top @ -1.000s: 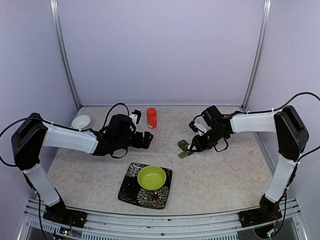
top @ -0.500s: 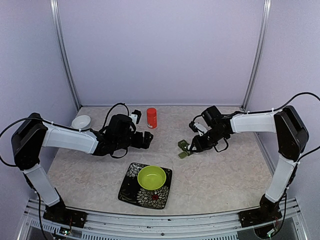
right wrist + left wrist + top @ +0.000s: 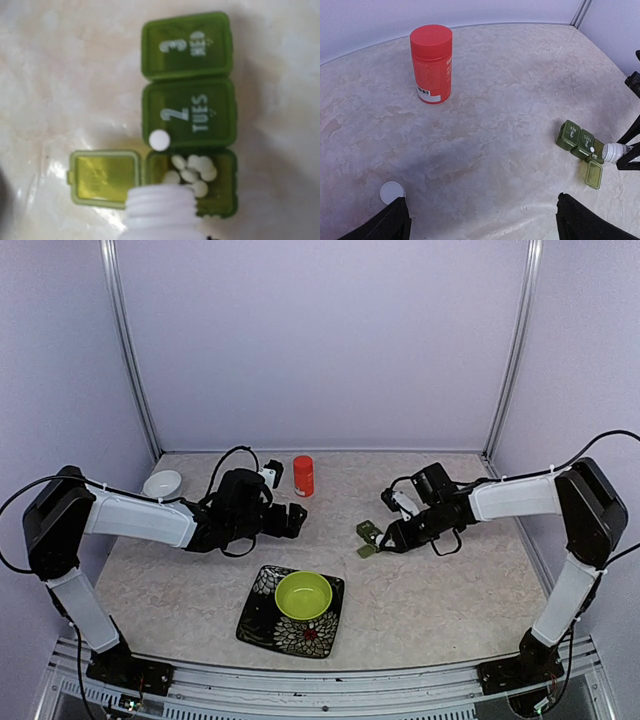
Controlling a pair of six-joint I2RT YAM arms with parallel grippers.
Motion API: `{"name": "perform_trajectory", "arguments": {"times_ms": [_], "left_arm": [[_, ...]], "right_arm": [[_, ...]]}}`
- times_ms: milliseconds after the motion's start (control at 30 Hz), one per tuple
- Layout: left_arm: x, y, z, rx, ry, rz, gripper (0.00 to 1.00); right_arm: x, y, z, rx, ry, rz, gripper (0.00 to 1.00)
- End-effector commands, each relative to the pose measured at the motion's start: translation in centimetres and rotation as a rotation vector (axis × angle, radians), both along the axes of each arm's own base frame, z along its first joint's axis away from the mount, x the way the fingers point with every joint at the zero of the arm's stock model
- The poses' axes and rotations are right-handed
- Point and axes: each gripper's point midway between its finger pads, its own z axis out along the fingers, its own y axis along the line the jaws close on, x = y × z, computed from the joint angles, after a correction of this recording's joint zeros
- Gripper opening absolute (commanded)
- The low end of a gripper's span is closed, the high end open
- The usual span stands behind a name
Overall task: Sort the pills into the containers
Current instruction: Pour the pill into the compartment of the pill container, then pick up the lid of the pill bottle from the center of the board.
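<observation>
The dark green pillbox (image 3: 189,115) lies on the table, also seen in the top view (image 3: 368,535). Its nearest compartment is open, lid (image 3: 104,178) folded out, with several white pills (image 3: 192,172) inside. One loose pill (image 3: 159,140) rests on the shut middle lid. My right gripper (image 3: 392,537) is shut on a white bottle (image 3: 159,216), whose open mouth is tipped over the open compartment. My left gripper (image 3: 482,225) hovers open over bare table, left of the pillbox (image 3: 580,144), with nothing between its fingers.
An orange-red capped bottle (image 3: 303,476) stands at the back, centre. A white round cap (image 3: 392,192) lies by my left fingertip. A small white bowl (image 3: 163,483) sits at the back left. A lime-green bowl (image 3: 303,595) rests on a patterned plate (image 3: 262,625) at the front.
My right arm's wrist has shifted slightly right and nearer, with the bottle still at the pillbox. The left arm has not moved.
</observation>
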Motion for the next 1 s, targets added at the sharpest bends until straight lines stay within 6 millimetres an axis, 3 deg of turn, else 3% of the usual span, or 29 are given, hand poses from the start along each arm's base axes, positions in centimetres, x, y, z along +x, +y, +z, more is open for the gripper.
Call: {"name": "perform_trajectory", "arguments": {"times_ms": [0, 667, 867, 967], "left_arm": [[-0.4, -0.4, -0.6, -0.01, 0.008, -0.008, 0.99], [-0.7, -0.6, 0.2, -0.015, -0.006, -0.016, 0.99], [-1.0, -1.0, 0.8, -0.021, -0.014, -0.028, 0.99], [-1.2, -1.3, 1.3, -0.024, -0.019, -0.039, 0.99]], "right_arm": [[0.5, 1.2, 2.3, 0.072, -0.09, 0.029, 0.0], [-0.5, 1.1, 4.4, 0.187, -0.262, 0.06, 0.0], [-1.1, 1.4, 6.0, 0.283, -0.373, 0.084, 0.0], [-1.5, 1.2, 7.7, 0.337, -0.448, 0.087, 0.0]]}}
